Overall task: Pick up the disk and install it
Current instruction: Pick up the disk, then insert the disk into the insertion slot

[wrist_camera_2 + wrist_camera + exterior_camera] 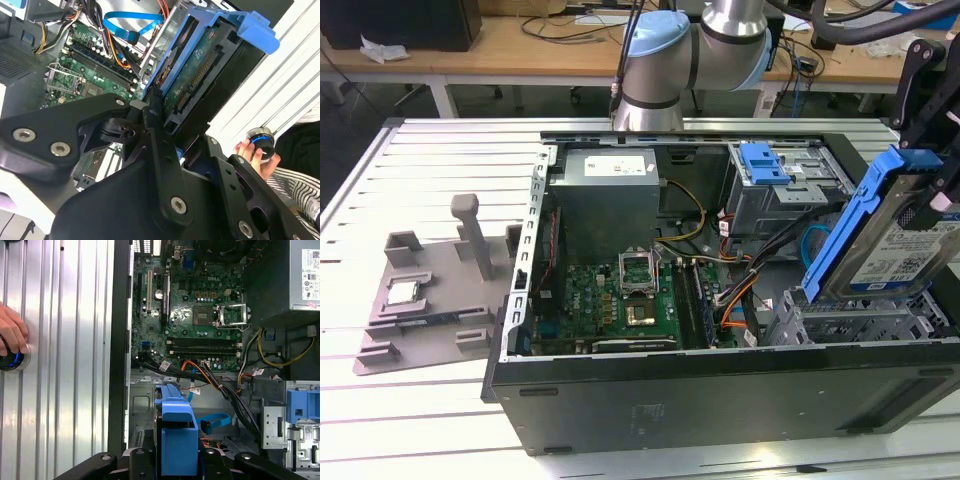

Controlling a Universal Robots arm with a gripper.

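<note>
Fingers (152, 125) of the gripper (932, 185) are clamped on the disk (895, 245), held tilted over the drive cage (860, 325) at the exterior view's right end of the open computer case (720, 390). A person's hand (12, 335) touches a knob (10, 360) on the desk (420, 400).

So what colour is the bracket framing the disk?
Blue; the bracket around the disk shows best in the exterior view.

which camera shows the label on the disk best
The exterior view: the disk stands tilted with its white-and-blue label facing the camera. The second wrist view shows its circuit-board side, the first wrist view its blue carrier edge-on.
</note>
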